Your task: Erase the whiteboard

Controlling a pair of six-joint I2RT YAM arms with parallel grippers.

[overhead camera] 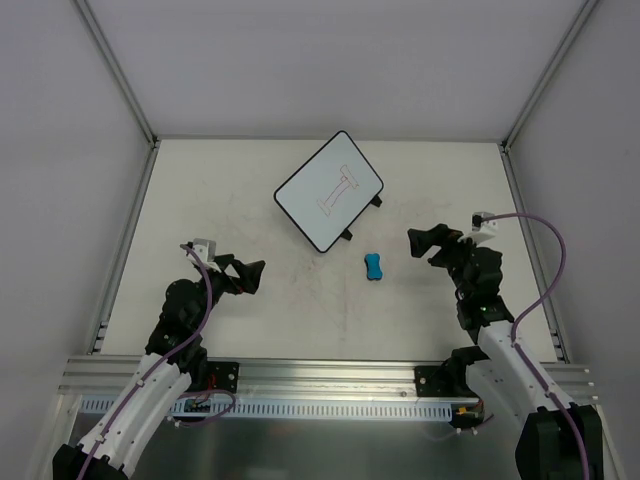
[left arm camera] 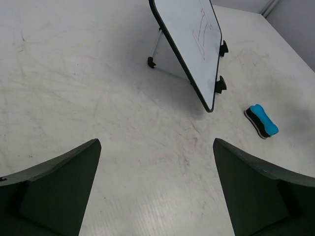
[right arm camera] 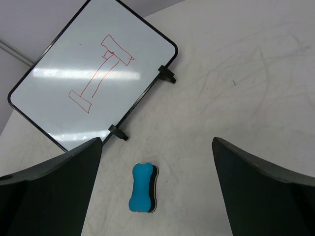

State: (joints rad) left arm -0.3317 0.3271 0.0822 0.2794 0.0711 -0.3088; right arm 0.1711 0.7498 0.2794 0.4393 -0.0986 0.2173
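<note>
White table (overhead camera: 250,320) carries the whiteboard (overhead camera: 329,190) propped at far centre, red drawing unwiped. Its blue eraser (overhead camera: 373,267) lies nearer the right gripper (overhead camera: 424,246), long axis running lengthwise between those wide, empty fingers. Left gripper (overhead camera: 252,277) is also wide and empty.

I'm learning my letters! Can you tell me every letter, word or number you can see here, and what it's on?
"I": a red outline shaped like a capital letter I, drawn on the whiteboard.
Nothing else to read: no words, numbers or signs show on the blue eraser or the table.
</note>
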